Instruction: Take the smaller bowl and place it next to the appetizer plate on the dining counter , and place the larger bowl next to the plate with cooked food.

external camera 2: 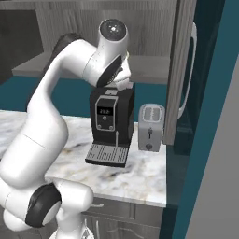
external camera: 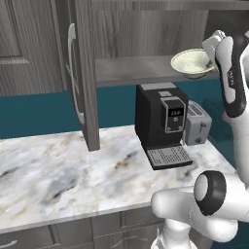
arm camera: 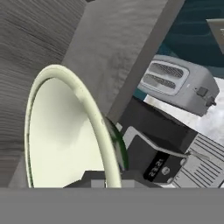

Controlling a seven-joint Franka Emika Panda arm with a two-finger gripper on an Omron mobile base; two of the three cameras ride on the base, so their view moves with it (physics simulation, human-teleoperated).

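Observation:
The smaller bowl [external camera: 191, 62], cream-white with a thin pale rim, sits tilted at the front right edge of the grey cabinet shelf [external camera: 131, 70]. My gripper [external camera: 212, 62] comes in from the right and is shut on the bowl's right rim. In the hand view the bowl [arm camera: 65, 135] stands on edge and close up, with its rim running down between my gripper [arm camera: 111, 177] at the bottom.
Below the shelf a black coffee machine [external camera: 160, 121] and a grey toaster [external camera: 197, 124] stand on the marble worktop [external camera: 63, 175] over grey cabinets. The open cabinet door [external camera: 80, 73] hangs left of the shelf. Its other door [external camera 2: 182, 70] is on the right.

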